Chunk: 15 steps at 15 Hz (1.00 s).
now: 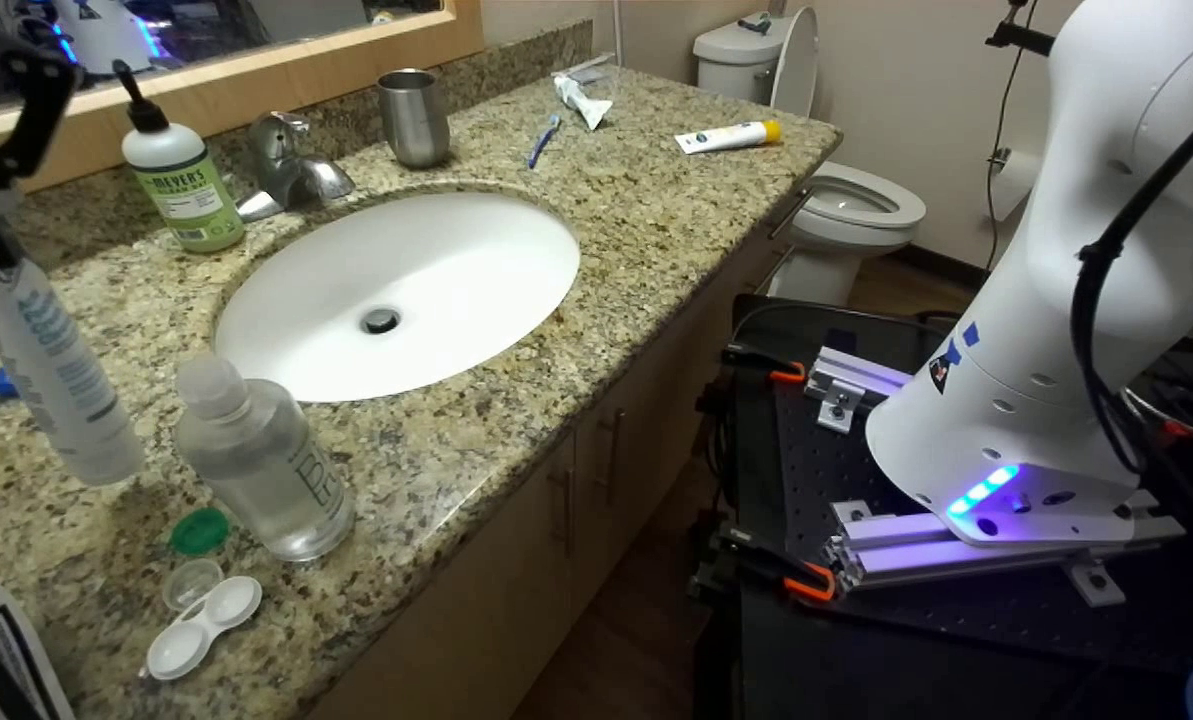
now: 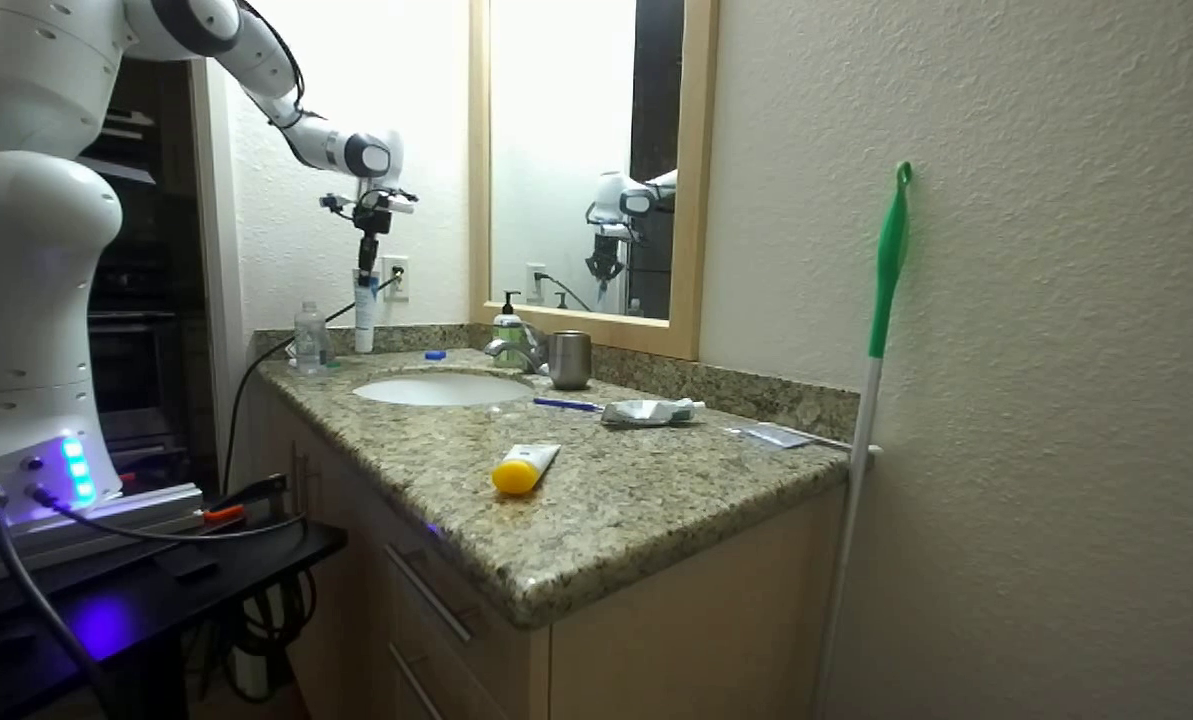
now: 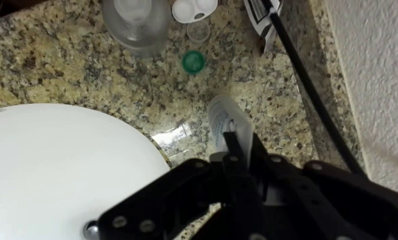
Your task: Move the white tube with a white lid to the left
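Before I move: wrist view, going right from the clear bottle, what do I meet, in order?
Clear bottle → green cap → white tube → black cable → wall.

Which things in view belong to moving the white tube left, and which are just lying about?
Belongs to the job:
white tube
white lid
gripper, closed on the tube

Just lying about, among others:
clear bottle
soap bottle
green cap
lens case
metal cup
toothbrush
yellow-capped tube
crumpled tube

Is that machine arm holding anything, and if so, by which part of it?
Yes, the white tube: the tool pinches it near its upper end, with the white lid pointing down.
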Each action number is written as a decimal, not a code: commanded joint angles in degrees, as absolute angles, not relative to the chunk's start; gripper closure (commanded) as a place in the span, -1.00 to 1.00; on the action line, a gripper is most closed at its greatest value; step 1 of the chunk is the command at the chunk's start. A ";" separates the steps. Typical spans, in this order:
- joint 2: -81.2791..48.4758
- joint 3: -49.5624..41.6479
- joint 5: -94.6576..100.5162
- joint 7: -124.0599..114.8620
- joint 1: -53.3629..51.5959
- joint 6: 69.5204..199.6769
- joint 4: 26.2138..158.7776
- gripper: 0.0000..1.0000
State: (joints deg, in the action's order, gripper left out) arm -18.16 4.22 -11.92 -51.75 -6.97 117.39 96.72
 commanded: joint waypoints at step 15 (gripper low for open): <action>-12.77 5.22 5.24 -42.32 -13.62 139.89 112.85 0.95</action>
